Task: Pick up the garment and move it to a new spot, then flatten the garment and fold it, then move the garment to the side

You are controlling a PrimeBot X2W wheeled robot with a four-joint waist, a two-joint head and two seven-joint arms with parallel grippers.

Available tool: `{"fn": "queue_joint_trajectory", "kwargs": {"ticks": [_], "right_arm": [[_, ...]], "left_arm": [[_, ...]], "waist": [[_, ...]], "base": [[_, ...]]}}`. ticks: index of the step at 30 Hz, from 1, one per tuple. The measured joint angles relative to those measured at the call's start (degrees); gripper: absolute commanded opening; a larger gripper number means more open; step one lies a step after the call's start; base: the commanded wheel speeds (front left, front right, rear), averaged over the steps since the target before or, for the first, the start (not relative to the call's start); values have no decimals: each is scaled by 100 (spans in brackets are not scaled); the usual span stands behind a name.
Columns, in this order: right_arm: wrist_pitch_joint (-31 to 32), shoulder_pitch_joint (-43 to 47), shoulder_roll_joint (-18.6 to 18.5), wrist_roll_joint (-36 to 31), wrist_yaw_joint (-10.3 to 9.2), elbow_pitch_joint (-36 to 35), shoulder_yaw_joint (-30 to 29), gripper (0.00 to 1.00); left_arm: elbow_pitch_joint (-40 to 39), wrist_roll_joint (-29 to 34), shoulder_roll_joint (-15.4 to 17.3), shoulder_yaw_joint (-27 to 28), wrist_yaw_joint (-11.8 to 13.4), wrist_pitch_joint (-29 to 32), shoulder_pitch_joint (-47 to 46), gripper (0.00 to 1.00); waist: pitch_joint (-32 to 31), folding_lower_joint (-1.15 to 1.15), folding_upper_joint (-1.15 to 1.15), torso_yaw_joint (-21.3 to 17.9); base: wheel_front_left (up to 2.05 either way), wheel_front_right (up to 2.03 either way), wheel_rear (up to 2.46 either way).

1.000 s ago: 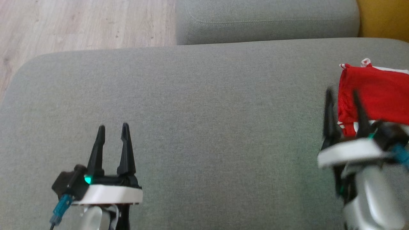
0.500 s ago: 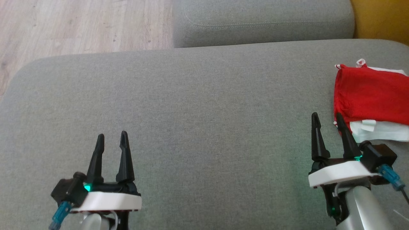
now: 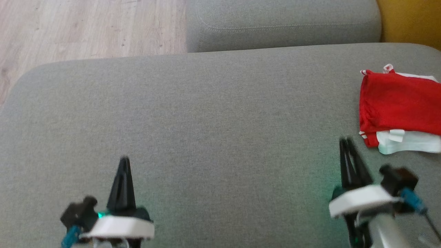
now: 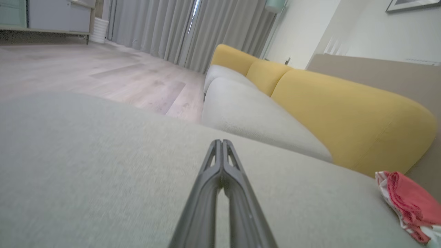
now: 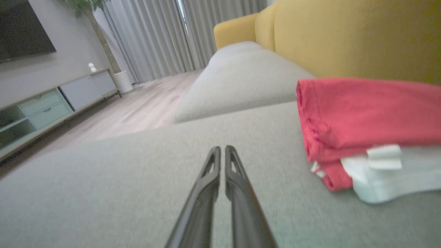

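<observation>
Garment [image 3: 396, 103] lies folded just ahead and right of my right fingers [image 3: 348, 162], far from my left fingers [image 3: 124, 182]; both pairs pinched together, empty.

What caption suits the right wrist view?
Folded red-and-white garment rests on grey sofa cushion beside the shut right end effector.

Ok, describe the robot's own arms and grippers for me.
The left gripper and right gripper match. Each has two long black fingers that taper to points, with slotted cut-outs near the tips, on a black base above a white curved collar. A green light glows at the left base. A black block on each outer side carries a teal plug. The right forearm is silvery.
</observation>
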Motion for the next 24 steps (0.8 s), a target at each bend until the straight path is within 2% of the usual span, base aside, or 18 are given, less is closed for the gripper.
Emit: {"fn": "queue_joint_trajectory", "kwargs": {"ticks": [4,24], "right_arm": [[10,349,4,44,0,311,18,0],[357,328,4,1318,0,182,-146,0]], "left_arm": [[305,-59,0,-4,0,40,281,0],[281,-1182,3,114,-1,313,271,0]], "waist": [[-4,0,0,-4],[-31,0,0,-32]], "base": [[0,0,0],[0,0,0]]}}
